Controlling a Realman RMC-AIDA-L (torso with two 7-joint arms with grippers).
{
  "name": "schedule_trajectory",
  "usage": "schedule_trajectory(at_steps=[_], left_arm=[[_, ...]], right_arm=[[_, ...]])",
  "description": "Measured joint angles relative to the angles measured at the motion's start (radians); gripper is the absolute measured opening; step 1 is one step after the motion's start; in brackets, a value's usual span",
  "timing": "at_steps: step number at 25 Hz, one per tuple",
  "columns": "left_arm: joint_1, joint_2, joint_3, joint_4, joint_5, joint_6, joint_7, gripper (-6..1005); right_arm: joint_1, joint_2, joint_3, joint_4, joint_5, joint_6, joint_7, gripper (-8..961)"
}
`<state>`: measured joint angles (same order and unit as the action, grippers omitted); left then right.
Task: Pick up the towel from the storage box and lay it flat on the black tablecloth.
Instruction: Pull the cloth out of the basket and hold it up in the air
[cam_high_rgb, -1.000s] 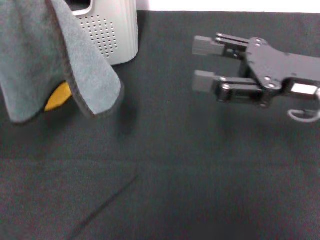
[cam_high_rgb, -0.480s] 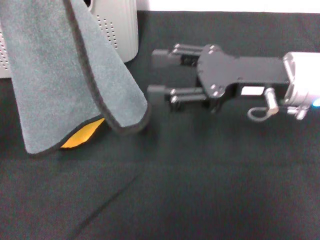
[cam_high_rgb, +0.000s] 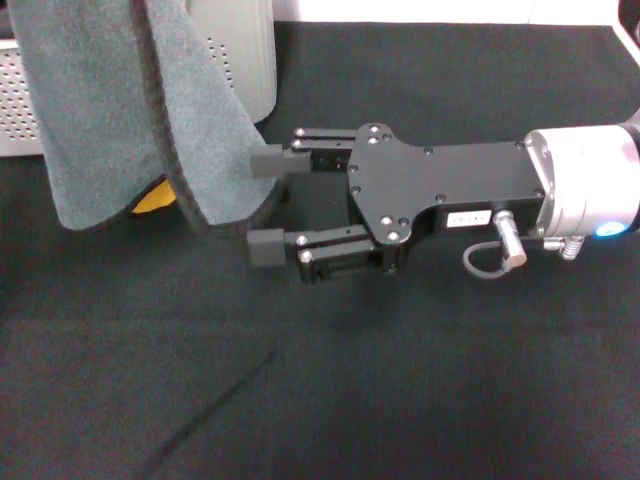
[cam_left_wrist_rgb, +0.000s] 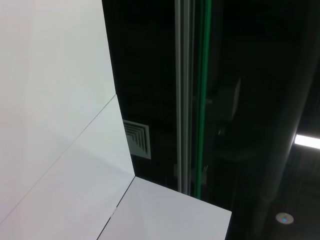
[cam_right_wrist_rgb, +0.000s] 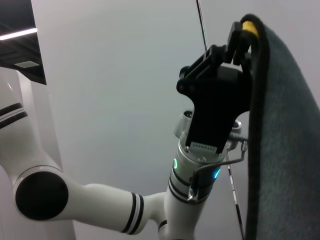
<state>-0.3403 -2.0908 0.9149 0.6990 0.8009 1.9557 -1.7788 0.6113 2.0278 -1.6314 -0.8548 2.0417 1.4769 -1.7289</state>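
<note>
The towel (cam_high_rgb: 120, 110) hangs from above at the upper left, grey side out, with a bit of yellow-orange showing near its lower fold. In the right wrist view my left gripper (cam_right_wrist_rgb: 239, 37) is shut on the towel's (cam_right_wrist_rgb: 285, 140) top edge. My right gripper (cam_high_rgb: 265, 204) reaches in from the right, open, its two fingers either side of the towel's lower right corner, well above the black tablecloth (cam_high_rgb: 400, 380). The storage box (cam_high_rgb: 245, 60) stands behind the towel, mostly hidden by it.
The tablecloth covers the whole table in front and to the right, with a faint crease (cam_high_rgb: 225, 400) near the lower left. The left wrist view shows only white panels and a dark ceiling.
My right gripper has travelled left across the cloth until its open fingers reach the towel's lower corner. The hanging towel has shifted a little and hangs higher.
</note>
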Motion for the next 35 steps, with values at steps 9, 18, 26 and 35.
schedule_trajectory(at_steps=[9,18,26,35], left_arm=[[-0.030,0.000,-0.021,-0.005,-0.024,-0.003,0.006,18],[-0.053,0.000,-0.022,-0.004,-0.047,-0.003,0.006,18],[-0.058,0.000,-0.022,-0.005,-0.057,-0.003,0.006,18],[-0.050,0.000,-0.019,-0.017,-0.057,-0.003,0.006,18]], right_arm=[[0.001,0.000,-0.044,0.067,-0.009,-0.019,0.003,766],[-0.051,0.000,-0.109,0.012,-0.002,-0.169,-0.024,766],[-0.063,0.000,-0.150,-0.026,-0.010,-0.299,-0.062,767],[-0.097,0.000,-0.143,-0.047,0.102,-0.372,-0.130,767]])
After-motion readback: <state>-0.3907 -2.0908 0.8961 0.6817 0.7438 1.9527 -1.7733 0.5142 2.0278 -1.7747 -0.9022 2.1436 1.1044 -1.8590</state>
